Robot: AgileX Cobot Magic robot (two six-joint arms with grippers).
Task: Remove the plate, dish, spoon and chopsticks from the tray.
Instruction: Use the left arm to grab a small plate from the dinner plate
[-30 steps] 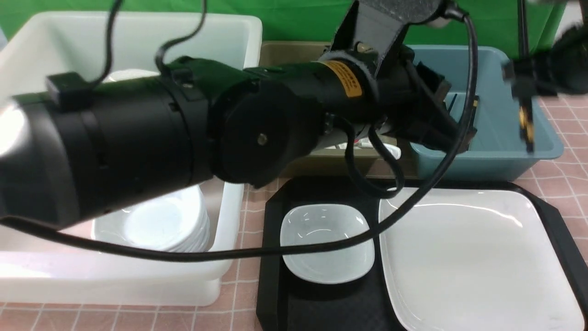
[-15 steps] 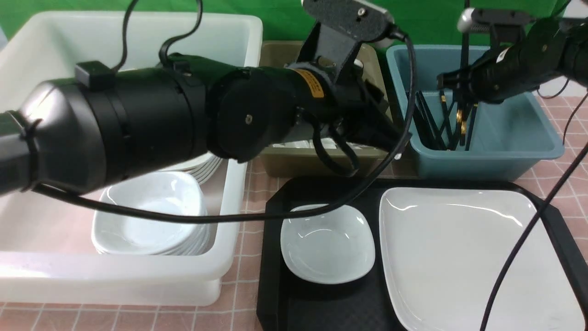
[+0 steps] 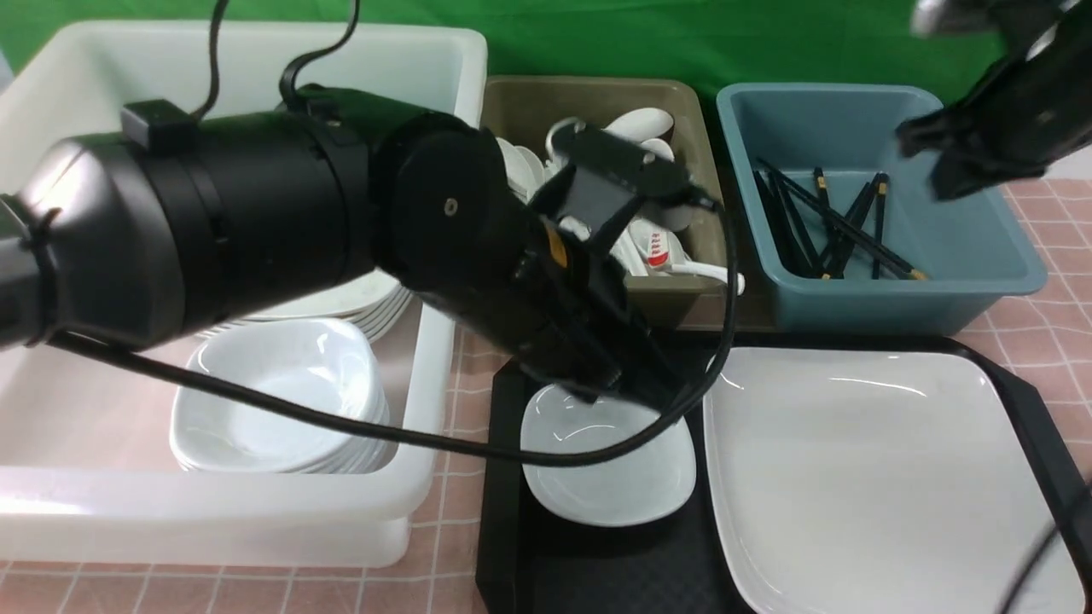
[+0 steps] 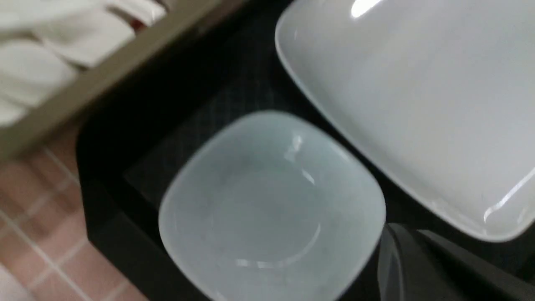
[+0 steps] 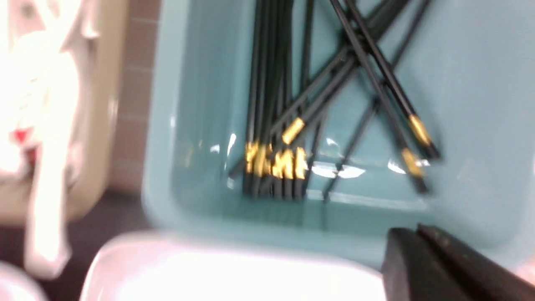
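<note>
On the black tray (image 3: 503, 477) sit the small white dish (image 3: 610, 482) and, to its right, the large white plate (image 3: 870, 477). My left gripper (image 3: 657, 394) is low over the dish's far edge. The left wrist view shows this gripper (image 4: 403, 228) shut and empty, beside the dish (image 4: 267, 209) and near the plate (image 4: 418, 83). The spoon (image 3: 659, 249) with red print lies in the olive bin. Black gold-banded chopsticks (image 3: 840, 226) lie in the blue bin. My right gripper (image 3: 947, 170) hangs blurred above that bin's right side. In its wrist view the gripper (image 5: 404, 228) is shut on nothing.
A big white tub (image 3: 256, 520) at the left holds stacked white dishes (image 3: 281, 401) and plates. Behind the tray stand the olive bin (image 3: 682, 303), full of white spoons, and the blue bin (image 3: 896, 298). The left arm's cable (image 3: 341, 418) droops across the tub and the dish.
The right gripper let go of the chopsticks, which now lie in the blue bin, then shut and drew back to the right. The left arm swung from the olive bin down to the dish.
</note>
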